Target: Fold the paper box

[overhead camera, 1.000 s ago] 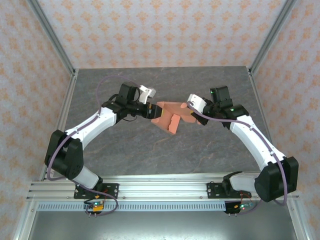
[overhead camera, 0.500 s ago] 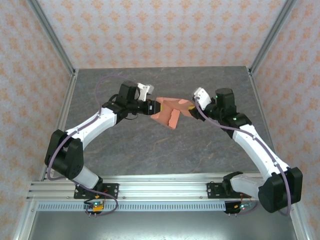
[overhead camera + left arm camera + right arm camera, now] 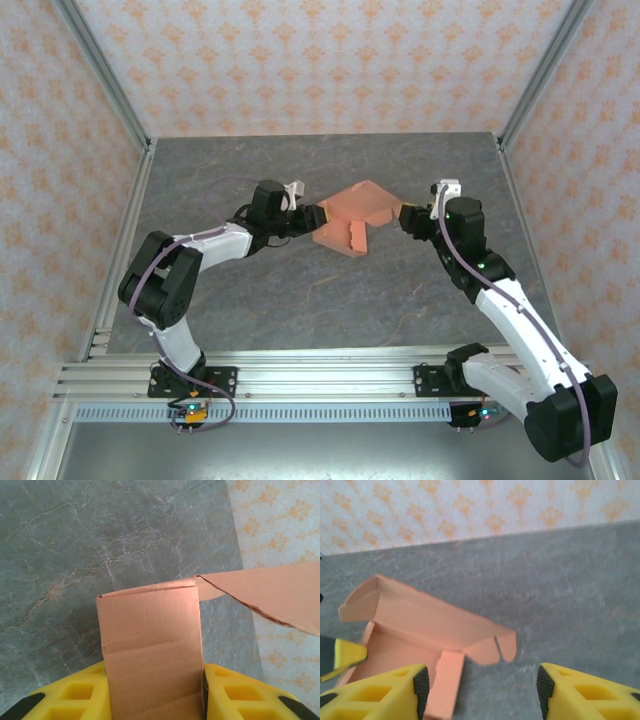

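Note:
The paper box [image 3: 352,214] is a salmon-orange, partly folded sheet at the middle of the table, with one wall raised and a narrow flap pointing toward me. My left gripper [image 3: 312,217] is shut on its left panel. In the left wrist view that panel [image 3: 151,640] fills the gap between the yellow fingers [image 3: 75,696]. My right gripper [image 3: 407,218] stands open just right of the box, apart from it. In the right wrist view the box [image 3: 415,625] lies ahead and left. Its narrow flap [image 3: 445,680] is beside the left finger [image 3: 375,695], ungripped.
The grey marbled table [image 3: 300,300] is bounded by metal frame posts [image 3: 105,80] and patterned walls at the back and sides. An aluminium rail [image 3: 320,382] runs along the near edge where the arms are bolted.
My right gripper has let go of the box, opened and drawn back to the right. The left arm has swung inward, turning the box and settling it lower, farther back.

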You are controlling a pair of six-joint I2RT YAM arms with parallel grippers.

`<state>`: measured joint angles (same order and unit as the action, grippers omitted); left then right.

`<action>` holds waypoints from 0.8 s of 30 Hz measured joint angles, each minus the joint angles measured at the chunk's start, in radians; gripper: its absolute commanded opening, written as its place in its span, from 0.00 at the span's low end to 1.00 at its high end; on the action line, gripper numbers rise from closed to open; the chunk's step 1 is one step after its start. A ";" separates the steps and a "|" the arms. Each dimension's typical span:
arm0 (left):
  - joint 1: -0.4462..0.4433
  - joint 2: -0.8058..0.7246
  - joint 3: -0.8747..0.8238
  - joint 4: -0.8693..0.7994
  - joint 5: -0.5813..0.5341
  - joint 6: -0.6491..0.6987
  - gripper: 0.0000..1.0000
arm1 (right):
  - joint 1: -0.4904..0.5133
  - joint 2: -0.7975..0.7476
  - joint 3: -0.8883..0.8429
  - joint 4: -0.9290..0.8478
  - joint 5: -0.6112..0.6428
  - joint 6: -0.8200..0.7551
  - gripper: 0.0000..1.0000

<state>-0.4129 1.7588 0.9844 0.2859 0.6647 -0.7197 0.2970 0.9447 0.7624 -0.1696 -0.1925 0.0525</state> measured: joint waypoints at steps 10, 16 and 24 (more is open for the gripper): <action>-0.005 0.031 0.005 -0.004 -0.027 0.007 0.63 | 0.025 0.252 -0.060 -0.028 -0.179 0.153 0.51; -0.005 0.071 0.016 -0.016 -0.030 0.019 0.54 | 0.028 0.400 -0.056 0.040 -0.191 0.184 0.52; -0.005 0.078 0.019 -0.030 -0.038 0.024 0.43 | 0.030 0.582 0.008 0.122 -0.197 0.225 0.51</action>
<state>-0.4175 1.8366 1.0039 0.2562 0.6266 -0.6952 0.3267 1.5269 0.7704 -0.0471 -0.3893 0.2775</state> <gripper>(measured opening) 0.441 0.519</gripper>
